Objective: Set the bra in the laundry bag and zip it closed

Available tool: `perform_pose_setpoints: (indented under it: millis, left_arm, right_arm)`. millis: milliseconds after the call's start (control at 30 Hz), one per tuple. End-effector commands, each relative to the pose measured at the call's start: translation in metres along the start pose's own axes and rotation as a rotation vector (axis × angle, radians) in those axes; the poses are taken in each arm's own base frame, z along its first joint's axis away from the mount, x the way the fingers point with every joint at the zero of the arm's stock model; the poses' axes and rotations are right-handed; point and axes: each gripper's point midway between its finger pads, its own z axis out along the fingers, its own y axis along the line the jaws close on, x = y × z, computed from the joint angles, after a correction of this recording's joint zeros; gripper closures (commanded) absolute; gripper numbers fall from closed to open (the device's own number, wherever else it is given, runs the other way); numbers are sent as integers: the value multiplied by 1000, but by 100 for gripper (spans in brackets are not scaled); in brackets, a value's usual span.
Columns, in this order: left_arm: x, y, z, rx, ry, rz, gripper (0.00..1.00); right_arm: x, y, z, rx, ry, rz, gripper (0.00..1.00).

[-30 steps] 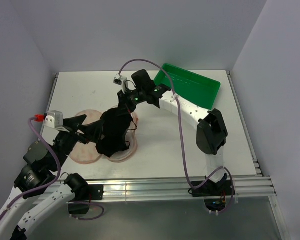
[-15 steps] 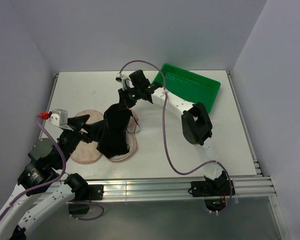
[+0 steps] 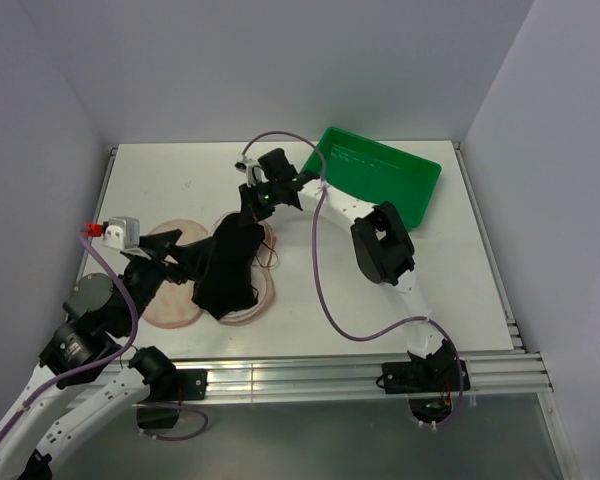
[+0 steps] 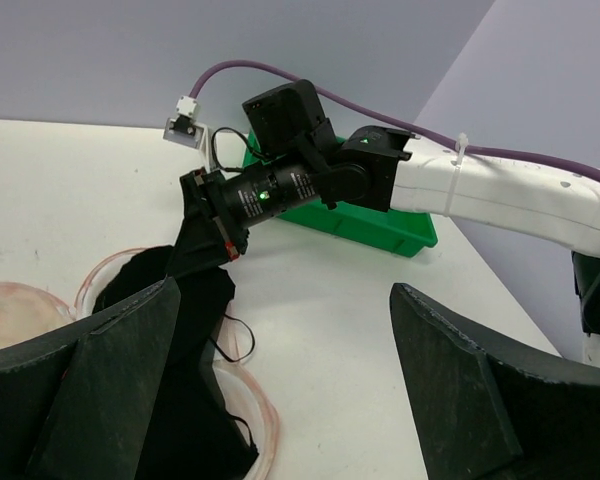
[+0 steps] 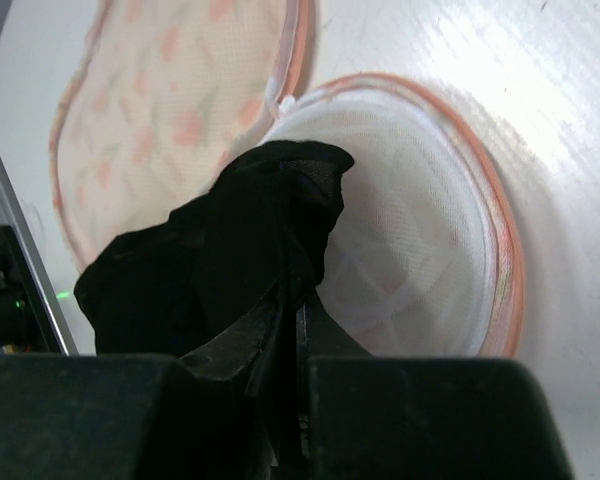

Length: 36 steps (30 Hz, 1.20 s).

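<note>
White table (image 3: 460, 290) holds the open laundry bag (image 3: 170, 308), its two round halves lying flat. The right pincer (image 3: 250, 203) is pinched tight on the black bra (image 3: 230, 270), which hangs down over the bag half nearer the green tray (image 3: 420, 190). The left pincer (image 4: 285, 290) gapes wide beside the bag, holding nothing.

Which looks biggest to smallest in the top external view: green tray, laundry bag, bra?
1-2. laundry bag and green tray: footprints look alike, and the bra hides part of the bag, so no ranking.
3. bra: smallest, and it hangs from the right gripper, low over the bag.
</note>
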Motion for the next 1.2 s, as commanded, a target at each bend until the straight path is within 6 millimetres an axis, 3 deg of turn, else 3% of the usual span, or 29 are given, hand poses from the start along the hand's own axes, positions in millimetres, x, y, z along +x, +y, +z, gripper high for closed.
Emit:
perform_pose_setpoints:
  millis: [0,67,167,400,433,600,633,667,700,733,833,867,933,967,1000,1033,1067,1100,1133,1167]
  left_arm:
    - [-3,-2,4,1,-18,-19,7]
    - [-1,-2,4,2,-16,-21,7]
    - [0,-1,3,0,-14,-27,7]
    - [3,4,2,-23,-11,-45,8]
    - [3,4,2,-25,-10,-46,8]
    - [5,3,4,-22,-6,-48,8]
    - [5,3,4,-22,-4,-47,8]
    - [4,3,3,-21,-7,-47,8]
    - [5,4,2,-23,-6,-46,8]
    - [4,5,2,-27,-9,-45,8]
    - [4,6,1,-33,-15,-48,9]
    - [6,7,1,-35,-11,-46,9]
    - [8,8,2,-40,-9,-56,12]
    - [9,10,3,-50,-6,-59,13]
    - [10,10,4,-58,0,-66,13]
    - [13,12,4,-71,10,-81,15]
    - [13,13,3,-80,12,-91,16]
    - [15,16,4,-97,14,-96,16]
    - [16,17,4,-108,15,-116,18]
    - [21,21,4,-125,20,-120,18]
  right_arm:
    - [-22,4,-6,8,-86,21,88]
    - [-23,1,-6,25,-101,38,80]
    - [-27,-8,-6,76,-124,55,52]
    - [-51,-10,-26,166,-209,43,16]
    - [-64,-2,-37,167,-253,29,15]
    - [-80,-5,-67,270,-364,73,8]
    - [-91,2,-81,279,-415,62,8]
    - [-81,-5,-83,310,-410,79,6]
    - [-81,-6,-89,333,-428,89,5]
    - [-91,-2,-108,363,-489,85,6]
    - [-46,-10,-117,390,-506,166,17]
    - [-40,-8,-119,374,-529,187,37]
    - [-11,-4,-120,330,-556,262,58]
    - [-3,-3,-120,319,-561,288,76]
    - [7,-2,-118,308,-568,339,83]
    - [9,5,-119,283,-588,345,87]
    - [29,-2,-113,309,-565,373,88]
    - [35,-2,-112,313,-566,404,88]
    - [38,-1,-109,305,-573,409,86]
    - [48,-1,-103,299,-554,436,75]
